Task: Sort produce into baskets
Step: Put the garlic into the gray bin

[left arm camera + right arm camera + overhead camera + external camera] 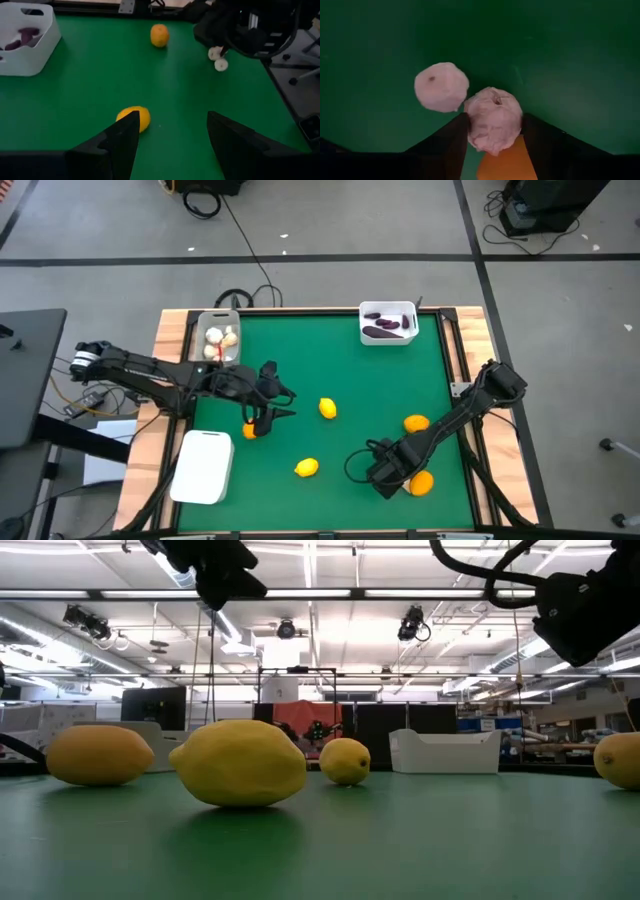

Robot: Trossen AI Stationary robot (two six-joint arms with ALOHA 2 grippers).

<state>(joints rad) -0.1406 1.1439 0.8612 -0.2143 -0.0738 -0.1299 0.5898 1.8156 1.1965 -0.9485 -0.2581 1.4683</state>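
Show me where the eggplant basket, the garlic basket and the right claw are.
eggplant basket (411, 308): high view, right rim.
garlic basket (203, 326): high view, left wall.
right claw (492, 131): right wrist view, between the fingertips.

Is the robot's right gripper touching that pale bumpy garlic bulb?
Touching. In the right wrist view, the right gripper has its two dark fingers pressed against both sides of one off-white garlic bulb, no gap showing. A second bulb sits beside it.

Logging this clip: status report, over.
Left claw open, lemon ahead. Right claw shut on garlic bulb, second bulb beside it. Orange directly beneath.
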